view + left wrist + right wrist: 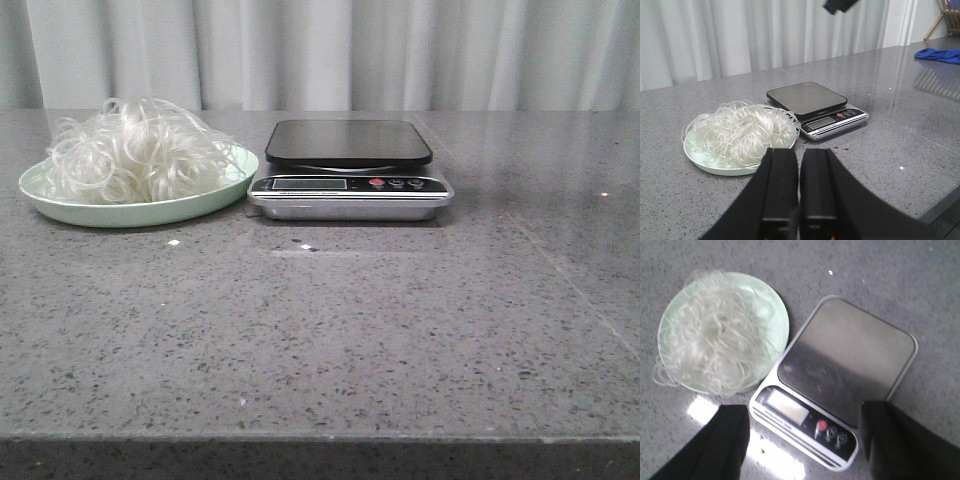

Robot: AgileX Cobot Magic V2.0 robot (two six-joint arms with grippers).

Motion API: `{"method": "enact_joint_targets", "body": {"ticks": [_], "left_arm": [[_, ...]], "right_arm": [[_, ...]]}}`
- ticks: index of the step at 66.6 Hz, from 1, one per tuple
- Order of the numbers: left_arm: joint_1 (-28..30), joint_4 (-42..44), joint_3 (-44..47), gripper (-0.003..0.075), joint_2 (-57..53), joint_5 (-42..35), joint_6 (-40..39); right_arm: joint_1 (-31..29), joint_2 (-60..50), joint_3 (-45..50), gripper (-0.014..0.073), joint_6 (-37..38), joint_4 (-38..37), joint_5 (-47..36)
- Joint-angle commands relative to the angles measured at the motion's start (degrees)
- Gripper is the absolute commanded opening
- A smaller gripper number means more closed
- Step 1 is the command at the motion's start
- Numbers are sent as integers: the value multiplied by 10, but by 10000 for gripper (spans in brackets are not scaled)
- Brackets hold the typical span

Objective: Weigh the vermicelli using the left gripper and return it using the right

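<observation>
Your two grippers, both off the table

Your left gripper (799,187) had its black fingers (780,185) pressed together, only a thin seam between them. Your right gripper (805,440) hung with its fingers (725,440) spread wide apart, gripping nothing.

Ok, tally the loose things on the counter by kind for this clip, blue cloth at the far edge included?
Vermicelli clump: 1
Pale green plate: 1
Kitchen scale: 1
Blue cloth: 1
Total: 4
</observation>
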Motion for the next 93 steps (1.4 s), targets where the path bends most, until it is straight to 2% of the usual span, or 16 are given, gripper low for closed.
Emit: {"method": "enact_joint_targets", "body": {"ticks": [1,13,14,15,16,24,33,58,65,71,72,77,82,93], "left_arm": [[0,-5,-14,127,1,-44,0],[0,-5,-14,127,1,-44,0],[0,-5,-14,127,1,-44,0],[0,-5,-14,127,1,-44,0],[0,-5,-14,127,1,-44,0],[0,-5,-14,127,1,-44,0],[0,-5,-14,127,1,-44,0],[0,-5,-14,127,1,-44,0],[0,-5,-14,127,1,-44,0],[0,-5,-14,127,1,-44,0],[0,-5,-13,127,1,-44,0],[0,-5,-12,127,1,-42,0],[0,-5,-12,127,1,-42,0],[0,-5,-12,127,1,-42,0]], "right_arm": [[-21,-105,99,557,-8,-6,-80],[-35,-246,307,557,-9,-6,-186],[-36,-287,365,557,-9,-6,-214],[-36,-287,365,557,-9,-6,-214],[-36,-310,403,557,-9,-6,-229],[-36,-418,519,557,-9,-6,-285],[-36,-539,628,557,-9,-6,-341],[-36,-827,832,551,-9,-27,-438],[-36,-896,877,456,-9,-27,-492],[-36,-940,906,285,-9,-29,-541],[-36,-942,908,285,-9,-30,-541],[-36,-957,927,123,-9,-30,-564],[-36,-957,936,160,-9,-30,-566],[-36,-957,941,159,-9,-30,-563]]}}
